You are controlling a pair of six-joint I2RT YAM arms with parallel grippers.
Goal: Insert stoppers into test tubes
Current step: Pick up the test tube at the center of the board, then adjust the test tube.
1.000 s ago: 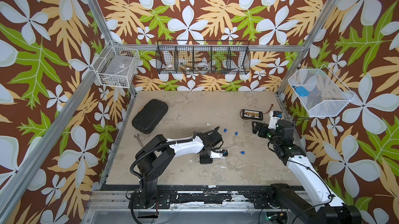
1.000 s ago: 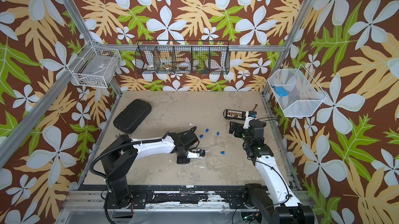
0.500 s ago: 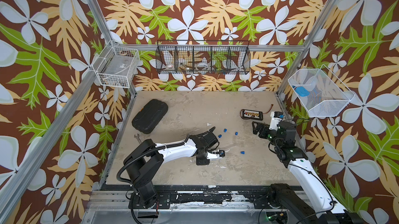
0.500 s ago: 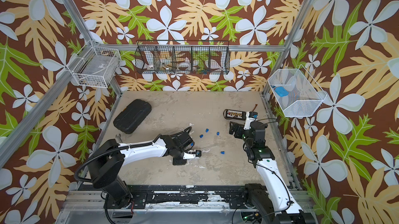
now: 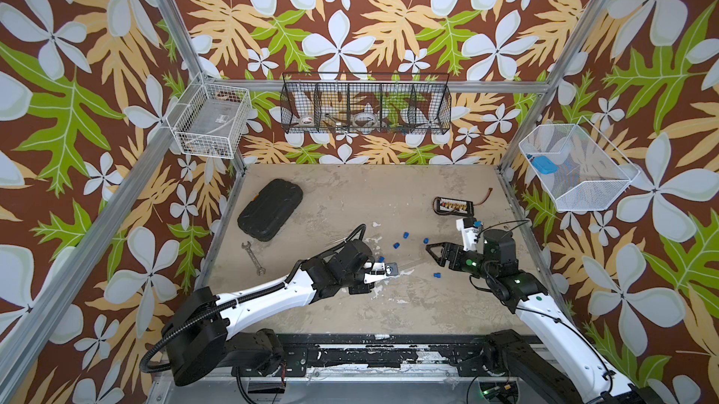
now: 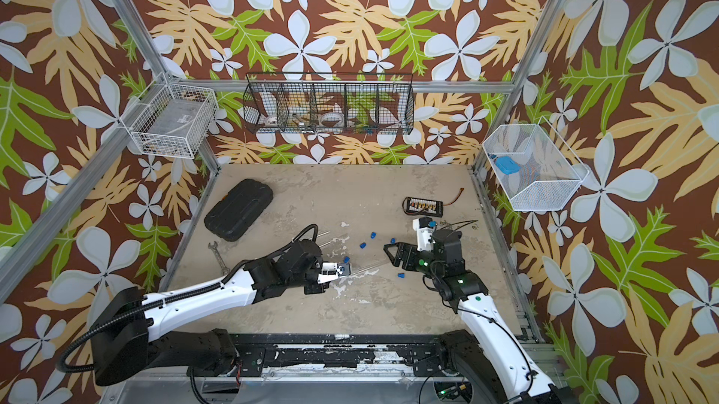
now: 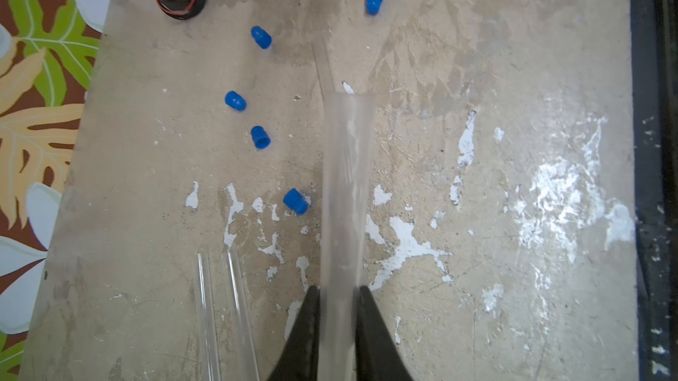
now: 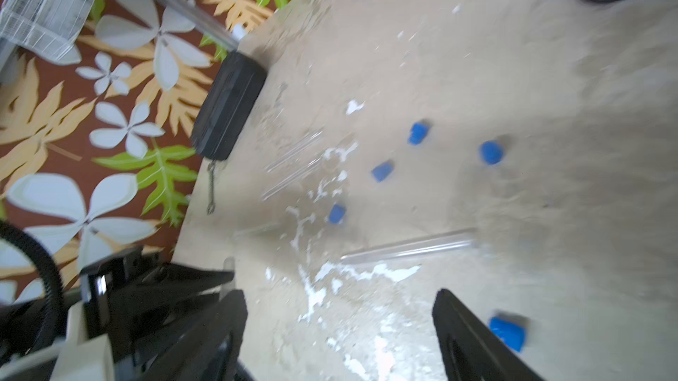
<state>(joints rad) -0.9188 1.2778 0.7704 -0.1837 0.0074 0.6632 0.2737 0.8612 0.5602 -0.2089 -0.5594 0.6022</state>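
Tube (image 7: 348,177), clamped in my left end effector (image 7: 337,289), juts out above the counter (image 7: 477,49); slick and held far from its mouth, it may swing or slip under a push. My right end effector (image 8: 337,293), jaws apart, hangs over the loose stoppers (image 7: 260,137), which could roll from a crooked pinch.

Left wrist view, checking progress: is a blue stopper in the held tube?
No, the tube has an open, empty mouth; five stoppers lie loose.
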